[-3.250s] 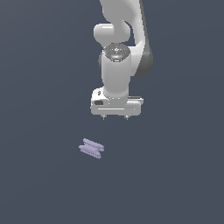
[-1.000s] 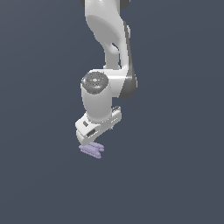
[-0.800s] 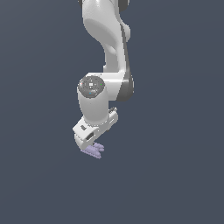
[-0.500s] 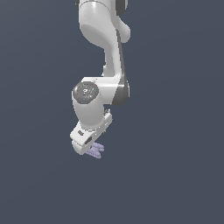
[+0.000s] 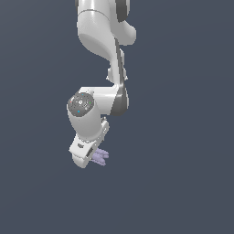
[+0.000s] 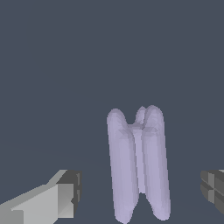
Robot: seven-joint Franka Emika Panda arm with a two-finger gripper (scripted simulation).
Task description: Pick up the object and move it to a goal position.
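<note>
Lying between the spread fingertips of the tool (image 6: 140,192), untouched, the object (image 6: 138,162) has its long axis crosswise to the finger gap.

Matt lavender object (image 6: 138,164); glossy arm (image 5: 98,32)

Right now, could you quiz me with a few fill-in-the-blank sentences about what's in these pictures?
1. The small ridged object is pale ____ in color.
2. In the wrist view, the object lies ____ the two fingertips.
3. The gripper is ____, with gaps on both sides of the object.
4. The arm's casing is mostly ____.

Missing words: lavender; between; open; white
</note>
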